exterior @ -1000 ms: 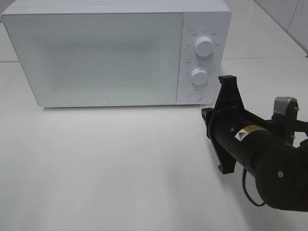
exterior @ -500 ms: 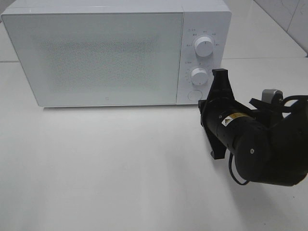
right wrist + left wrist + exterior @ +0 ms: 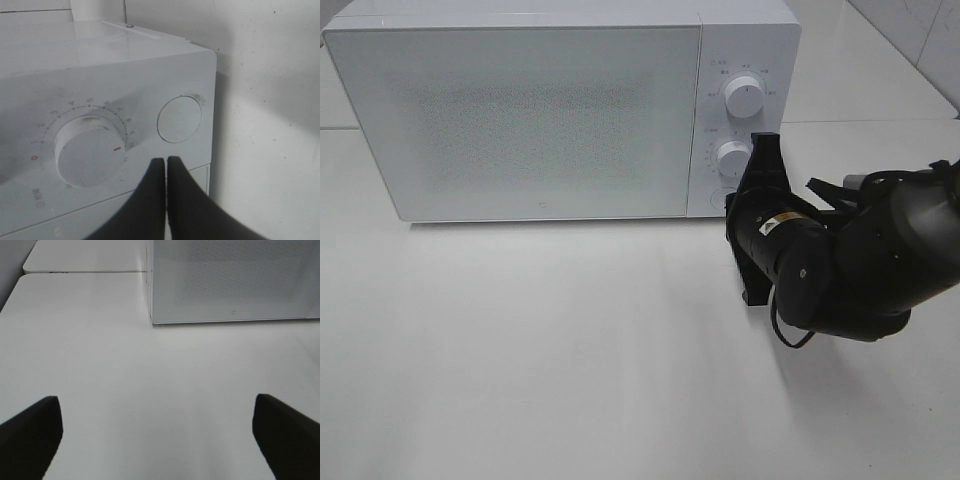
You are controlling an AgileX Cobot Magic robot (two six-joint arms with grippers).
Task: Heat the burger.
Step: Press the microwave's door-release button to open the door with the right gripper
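The burger is out of view. A white microwave (image 3: 540, 110) stands at the back of the table with its door closed. My right gripper (image 3: 166, 160) is shut with nothing in it, its tips pressed together just short of the control panel, below the round door button (image 3: 179, 119) and beside the lower dial (image 3: 90, 150). In the high view the right arm's black wrist (image 3: 760, 215) covers most of that button, and the fingertips are hidden behind it. My left gripper (image 3: 157, 435) is open and empty, held back out of the high view, facing the microwave's left front corner (image 3: 151, 320) across bare table.
The panel also carries an upper dial (image 3: 744, 97) above the lower dial (image 3: 732, 157). White tabletop (image 3: 540, 350) stretches in front of the microwave. A seam between table sections (image 3: 85, 272) runs behind the left side.
The right arm has swung up and to the left, bringing its shut gripper from the open table up to the microwave's control panel. The left gripper has stayed open.
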